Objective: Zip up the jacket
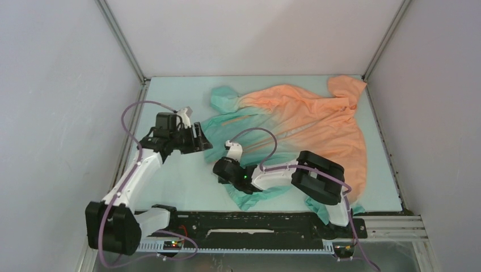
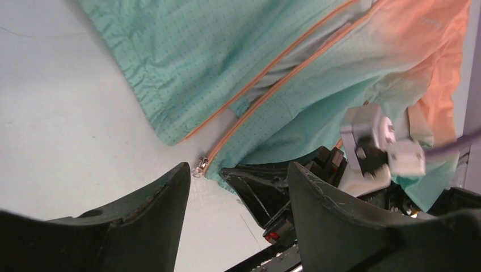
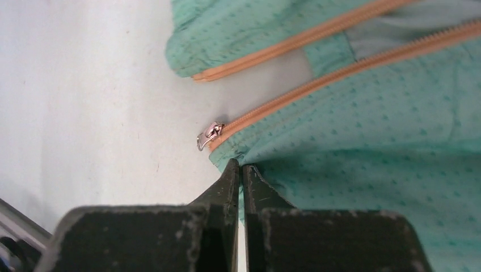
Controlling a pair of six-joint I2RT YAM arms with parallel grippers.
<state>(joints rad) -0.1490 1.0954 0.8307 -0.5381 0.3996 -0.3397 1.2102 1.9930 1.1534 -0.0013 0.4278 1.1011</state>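
The jacket (image 1: 317, 119) lies spread on the table, orange at the hood and shoulders on the right and teal at the hem on the left. Its front is unzipped, with two orange zipper tracks (image 3: 317, 85) lying apart. A small metal slider (image 3: 209, 136) (image 2: 199, 166) sits at the bottom of one track. My right gripper (image 1: 222, 170) (image 3: 241, 164) is shut on the teal hem corner just below that slider. My left gripper (image 1: 199, 139) (image 2: 238, 170) hovers open over the hem end with nothing between its fingers, the slider beside its left fingertip (image 2: 176, 181).
Pale enclosure walls (image 1: 62, 85) close in the table on the left, back and right. A black rail (image 1: 255, 229) with both arm bases runs along the near edge. Purple cables (image 1: 133, 110) loop off both arms. Bare table top (image 1: 181, 175) lies left of the hem.
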